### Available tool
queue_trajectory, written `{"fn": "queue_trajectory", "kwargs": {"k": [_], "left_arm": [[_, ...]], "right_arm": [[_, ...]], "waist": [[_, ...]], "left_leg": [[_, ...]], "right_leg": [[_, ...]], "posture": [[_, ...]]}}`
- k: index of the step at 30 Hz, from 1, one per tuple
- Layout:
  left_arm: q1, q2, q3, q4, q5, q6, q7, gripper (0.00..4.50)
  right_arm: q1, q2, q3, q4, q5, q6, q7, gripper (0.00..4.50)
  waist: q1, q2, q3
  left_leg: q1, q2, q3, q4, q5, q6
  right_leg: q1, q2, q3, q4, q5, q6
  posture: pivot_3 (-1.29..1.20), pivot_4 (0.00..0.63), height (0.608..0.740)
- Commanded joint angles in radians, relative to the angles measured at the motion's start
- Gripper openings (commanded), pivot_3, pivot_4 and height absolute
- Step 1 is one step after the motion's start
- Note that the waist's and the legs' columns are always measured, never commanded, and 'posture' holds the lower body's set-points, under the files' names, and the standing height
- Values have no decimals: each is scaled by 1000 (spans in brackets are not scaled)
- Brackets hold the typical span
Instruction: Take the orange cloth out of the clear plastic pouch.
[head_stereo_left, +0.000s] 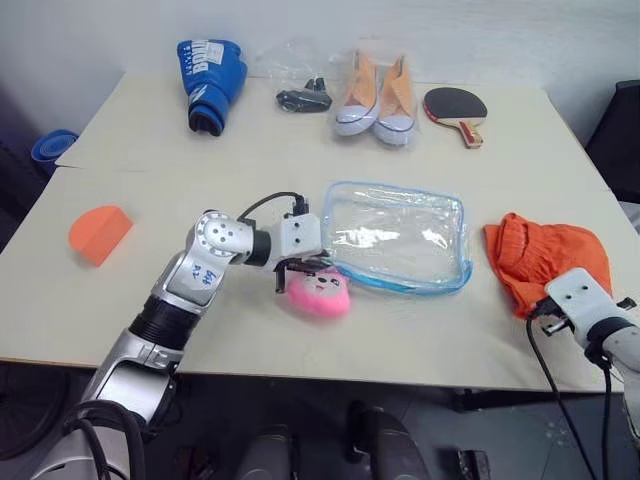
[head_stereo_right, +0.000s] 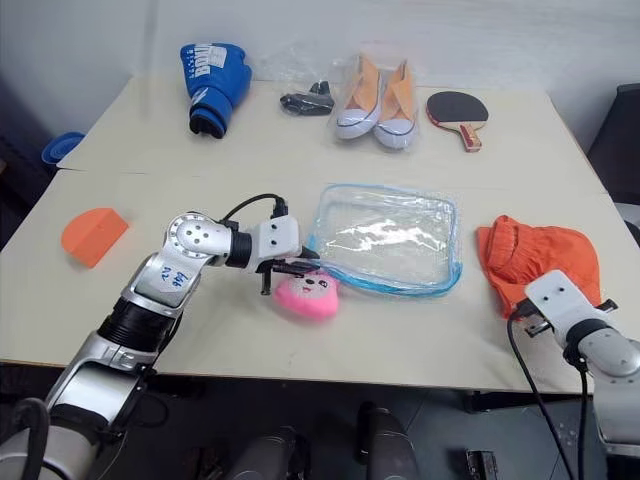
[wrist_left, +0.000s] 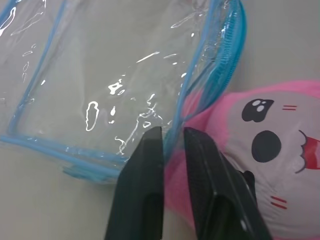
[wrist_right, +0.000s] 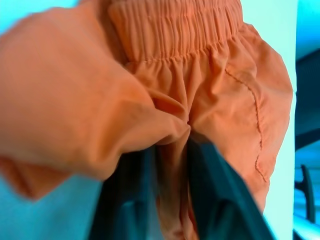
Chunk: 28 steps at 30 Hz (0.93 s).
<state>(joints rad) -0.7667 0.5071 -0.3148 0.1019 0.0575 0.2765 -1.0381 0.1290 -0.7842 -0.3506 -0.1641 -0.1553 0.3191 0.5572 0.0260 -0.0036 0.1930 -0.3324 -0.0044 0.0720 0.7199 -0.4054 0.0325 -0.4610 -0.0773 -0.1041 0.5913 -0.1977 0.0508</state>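
Left eye view first: finds the clear plastic pouch (head_stereo_left: 395, 235) lying flat at mid-table, see-through and apparently empty, its zip edge towards the near side. Places the orange cloth (head_stereo_left: 545, 260) well apart from it, heaped on the table (head_stereo_left: 250, 150) at the right, so likely counts the removal as done. Puts the left gripper (wrist_left: 172, 132) at the pouch's near-left corner, fingers a little parted with the blue edging running into the gap, not pinched tight; probably there to pin the pouch while the cloth left it. Notes the pink plush charm (head_stereo_left: 320, 293) just beside that corner, touching the pouch, lying loose there rather than tethered. Puts the right gripper (wrist_right: 172, 142) at the cloth's near edge, fingers apart with a fold lying loosely between, reading as released rather than clenched. Leaves the boxing glove (head_stereo_left: 212, 82), sneakers (head_stereo_left: 378, 95) and paddle (head_stereo_left: 457, 110) along the far edge and an orange wedge (head_stereo_left: 100, 233) at left, all clear of the work.
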Motion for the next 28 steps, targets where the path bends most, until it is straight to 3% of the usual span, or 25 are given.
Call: {"fn": "queue_trajectory", "kwargs": {"k": [1, 7, 12, 15, 18, 22, 24, 28], "left_arm": [[-10, 10, 19, -51, -20, 9, -8, 2169], [-27, 14, 84, -79, -117, 95, -38, 4027], [-38, 77, 244, -113, -335, 282, -129, 4027], [-27, 217, 380, -35, -484, 398, -261, 4027], [5, 328, 435, 38, -524, 331, -376, 4027], [47, 431, 432, 99, -518, 229, -515, 4027], [33, 443, 423, 128, -514, 203, -536, 4027], [-27, 440, 379, 190, -484, 153, -519, 4027]], "right_arm": [[51, -38, -48, -77, 18, -26, 40, 2394], [153, -41, -183, -197, 118, 25, 128, 4473], [192, -20, -453, -281, 385, 341, 256, 4473], [286, -48, -679, -261, 523, 514, 391, 4473], [346, -67, -818, -229, 616, 612, 464, 4473], [397, -76, -899, -183, 656, 632, 495, 4473], [396, -81, -909, -176, 672, 644, 487, 4473], [394, -84, -905, -189, 694, 646, 469, 4473]], "waist": [[-1, 0, 0], [0, 0, 0], [-1, 0, 0], [-1, 0, 0], [-3, 0, 0], [-2, 1, 0], [2, 0, 0], [4, 0, 0]], "left_leg": [[0, 0, 0, 0, 0, 0], [0, 0, 0, 0, 0, 1], [-1, 0, -1, 0, 0, 1], [-1, 1, -2, 0, -1, 1], [0, 1, -3, -2, -1, 2], [6, 0, -2, -3, -3, 4], [13, 1, -4, -4, -5, 5], [13, 1, -6, -3, -6, 4]], "right_leg": [[0, 0, 0, 0, 0, 0], [0, 1, 0, 0, 0, 0], [0, 0, 0, 0, 0, 0], [0, 0, 0, 0, 0, 0], [0, 1, -1, -1, -1, -2], [9, 0, 0, -3, -2, -1], [14, -1, 0, -7, -3, 0], [14, -2, 0, -4, -3, 1]], "posture": [[0, 150, 740], [0, 150, 740], [0, 150, 740], [0, 150, 740], [0, 150, 740], [0, 150, 740], [0, 150, 740], [0, 150, 740]]}}
